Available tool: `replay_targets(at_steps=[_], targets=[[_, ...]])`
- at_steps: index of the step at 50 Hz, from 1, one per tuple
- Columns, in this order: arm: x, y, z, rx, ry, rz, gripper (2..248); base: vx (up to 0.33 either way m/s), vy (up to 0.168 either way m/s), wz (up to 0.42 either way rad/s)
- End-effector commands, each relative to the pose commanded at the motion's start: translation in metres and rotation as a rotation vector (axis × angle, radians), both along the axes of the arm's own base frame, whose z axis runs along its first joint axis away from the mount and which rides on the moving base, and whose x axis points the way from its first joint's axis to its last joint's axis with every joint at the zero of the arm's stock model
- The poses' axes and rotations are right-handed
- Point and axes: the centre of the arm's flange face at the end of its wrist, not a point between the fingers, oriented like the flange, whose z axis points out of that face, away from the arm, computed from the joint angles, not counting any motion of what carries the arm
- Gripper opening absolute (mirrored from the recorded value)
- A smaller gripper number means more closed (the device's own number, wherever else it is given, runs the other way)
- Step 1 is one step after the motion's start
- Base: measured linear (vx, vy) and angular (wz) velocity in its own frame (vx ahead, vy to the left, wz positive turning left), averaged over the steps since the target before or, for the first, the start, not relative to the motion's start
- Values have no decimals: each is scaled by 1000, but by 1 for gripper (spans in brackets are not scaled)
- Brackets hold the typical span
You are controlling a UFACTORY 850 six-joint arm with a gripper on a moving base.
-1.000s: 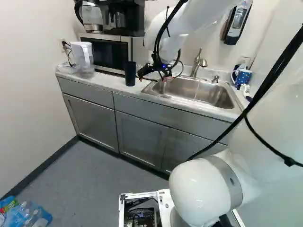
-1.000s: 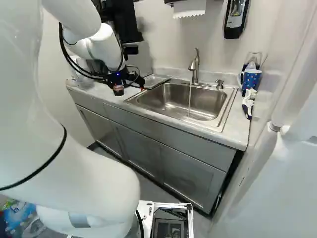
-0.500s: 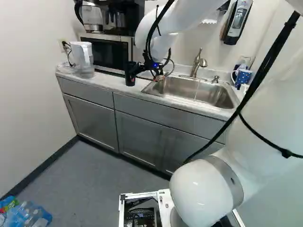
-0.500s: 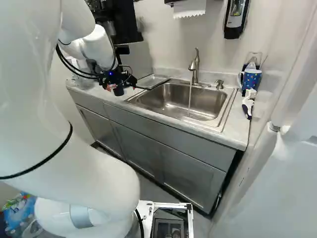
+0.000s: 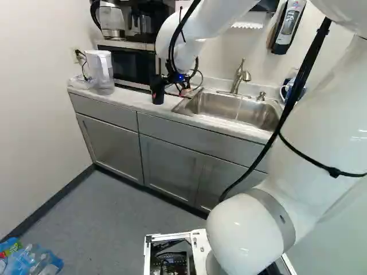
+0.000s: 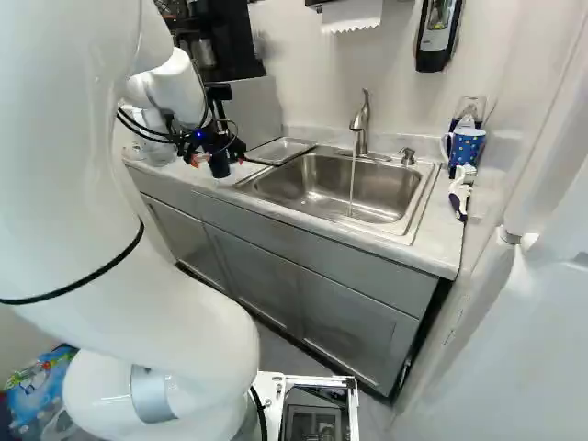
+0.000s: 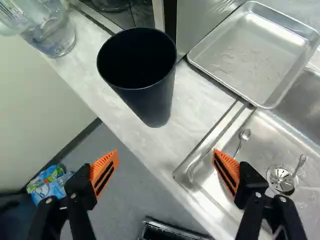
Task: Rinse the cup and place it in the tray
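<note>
At the counter in the left base view my gripper (image 5: 172, 86) is beside the dark cup (image 5: 157, 91). The wrist view has the gripper (image 7: 165, 172) open wide, nothing between its orange pads; the cup (image 7: 155, 102) stands upright on the counter a little ahead of them. Beyond the cup, to one side, lies the empty metal tray (image 7: 255, 52), next to the sink (image 7: 207, 185). A thin stream of water runs from the faucet (image 6: 361, 124) into the sink.
A clear pitcher (image 7: 50, 37) stands on the counter near the cup, with the microwave (image 5: 135, 63) behind. A blue mug (image 6: 466, 145) and a white-handled brush (image 6: 459, 193) are past the sink's far end. Two spoons lie in the sink near the drain (image 7: 281, 179).
The arm has swung away from the sink toward the cup, its gripper now close beside it. The cup, tray and base have stayed put.
</note>
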Motion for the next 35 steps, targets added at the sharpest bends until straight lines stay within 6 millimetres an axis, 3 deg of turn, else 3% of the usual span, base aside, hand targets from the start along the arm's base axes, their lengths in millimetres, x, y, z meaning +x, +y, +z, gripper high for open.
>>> replay_targets(at_steps=[35], targets=[[4, 2, 3, 13, -51, -2, 247, 0, 0, 0]])
